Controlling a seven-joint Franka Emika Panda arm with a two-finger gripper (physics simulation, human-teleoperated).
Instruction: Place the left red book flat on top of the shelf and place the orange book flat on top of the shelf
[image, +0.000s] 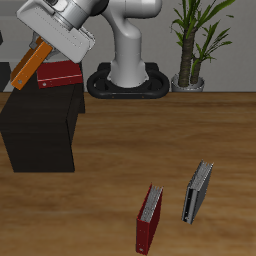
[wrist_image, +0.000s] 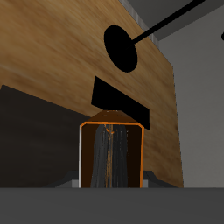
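Clamping the orange book (image: 27, 63) tilted over the shelf (image: 40, 125); early release could knock the left red book (image: 60, 74) off.

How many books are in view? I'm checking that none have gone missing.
4. The orange book is tilted in the gripper above the shelf; the left red book lies on the shelf; a crimson book and a grey book stand near the table's front edge. Others may be hidden.

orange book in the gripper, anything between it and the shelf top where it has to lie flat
Nothing visible blocks it. The orange book hangs tilted in the gripper above the shelf. A red book already lies on the shelf top right beside it, farther back, so the free room is toward the front.
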